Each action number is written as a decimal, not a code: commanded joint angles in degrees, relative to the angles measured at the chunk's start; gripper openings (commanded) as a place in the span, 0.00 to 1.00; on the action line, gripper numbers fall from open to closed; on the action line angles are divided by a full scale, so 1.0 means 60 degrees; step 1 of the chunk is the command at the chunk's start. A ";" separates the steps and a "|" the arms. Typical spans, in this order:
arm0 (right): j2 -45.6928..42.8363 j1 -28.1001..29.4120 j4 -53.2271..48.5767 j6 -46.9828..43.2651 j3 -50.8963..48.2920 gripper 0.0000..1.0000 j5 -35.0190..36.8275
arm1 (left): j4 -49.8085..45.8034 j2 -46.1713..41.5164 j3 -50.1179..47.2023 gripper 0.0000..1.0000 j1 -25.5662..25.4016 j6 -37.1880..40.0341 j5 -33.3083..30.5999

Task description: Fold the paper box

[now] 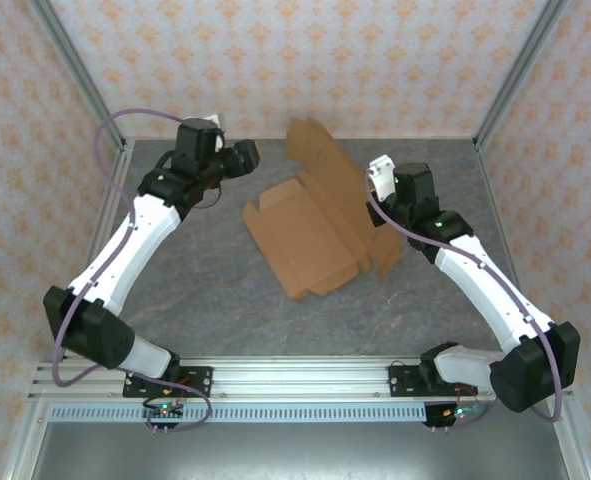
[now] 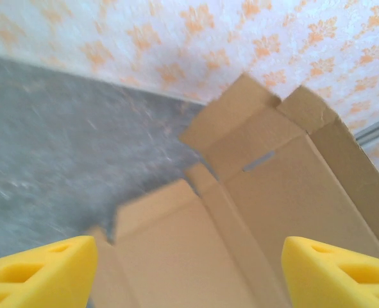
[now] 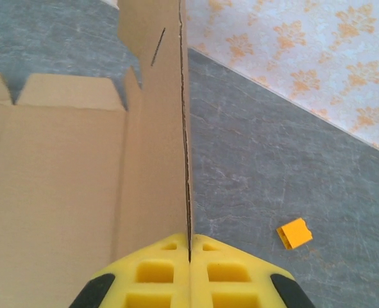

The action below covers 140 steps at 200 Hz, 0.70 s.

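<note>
Right gripper (image 3: 189, 249) clamps paper box (image 3: 61, 192) wall upright; left gripper (image 2: 189, 273) spread wide above it. Fold along score, gently.

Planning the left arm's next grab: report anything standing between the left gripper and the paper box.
Nothing visible does. The open left gripper faces the paper box directly. The right gripper pinches a raised flap on the opposite side; the small orange piece lies beyond that.

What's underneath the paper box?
The paper box rests on the grey table, one side raised. Under its flat panel nothing can be seen; the cardboard covers it.
</note>
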 commanded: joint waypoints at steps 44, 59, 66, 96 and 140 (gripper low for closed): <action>0.0870 -0.0059 -0.0255 -0.2433 0.1058 0.00 -0.1858 | 0.1086 0.1148 0.0174 0.75 0.0199 0.6276 0.1706; 0.1174 -0.0059 -0.0397 -0.3021 0.1283 0.00 -0.1819 | 0.1384 0.1145 0.0158 0.75 0.0200 0.7421 0.2125; 0.1331 -0.0070 -0.0529 -0.3264 0.1427 0.00 -0.1797 | 0.1304 0.1177 0.0240 0.76 0.0203 0.8163 0.2540; 0.1907 -0.0067 -0.0904 -0.4019 0.1978 0.00 -0.1756 | 0.0346 0.1793 0.1116 0.77 0.0115 1.0922 0.2970; 0.2149 -0.0057 -0.0838 -0.4648 0.2261 0.00 -0.1867 | -0.1248 0.3395 0.3411 0.77 0.0104 1.3134 0.3346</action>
